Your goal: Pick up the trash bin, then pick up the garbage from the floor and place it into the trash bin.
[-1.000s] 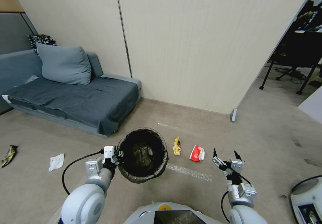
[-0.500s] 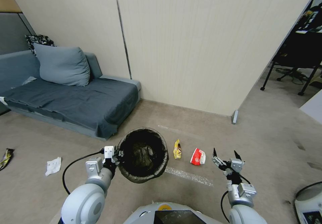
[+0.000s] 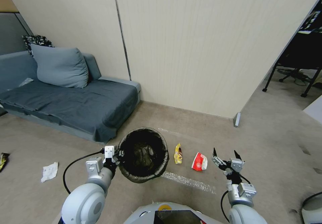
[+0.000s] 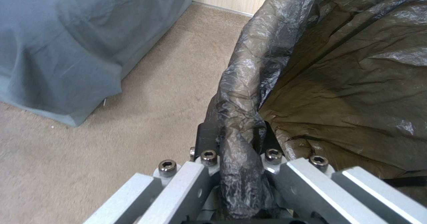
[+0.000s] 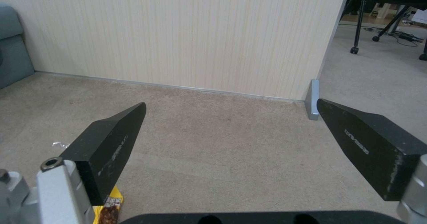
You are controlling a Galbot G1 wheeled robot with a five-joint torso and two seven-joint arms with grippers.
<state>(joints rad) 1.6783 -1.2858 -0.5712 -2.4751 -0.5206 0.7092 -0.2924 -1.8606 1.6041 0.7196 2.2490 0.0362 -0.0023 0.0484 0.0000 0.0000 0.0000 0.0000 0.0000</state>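
Observation:
My left gripper (image 3: 115,155) is shut on the trash bin (image 3: 143,154), pinching the dark bag folded over its rim (image 4: 238,130) and holding it above the floor (image 3: 261,140). Garbage lies on the carpet: a yellow snack wrapper (image 3: 177,153) just right of the bin, a red-and-white packet (image 3: 199,161) beside it, and a crumpled white tissue (image 3: 49,171) far left. My right gripper (image 3: 225,155) hangs open with nothing between its fingers, just right of the red-and-white packet. The yellow wrapper (image 5: 109,209) peeks out beneath one right finger (image 5: 111,144).
A grey sofa (image 3: 67,99) with a cushion stands at the left. A beige panel wall (image 3: 188,49) runs behind, ending at a metal foot (image 3: 237,119). Chair legs (image 3: 291,79) stand far right. A strip of pale tape (image 3: 189,181) crosses the carpet. Another wrapper (image 3: 2,158) lies at the left edge.
The whole head view has shifted: the sofa and tissue slid left and the packets drifted slightly right, so I have edged forward. Both grippers keep their pose.

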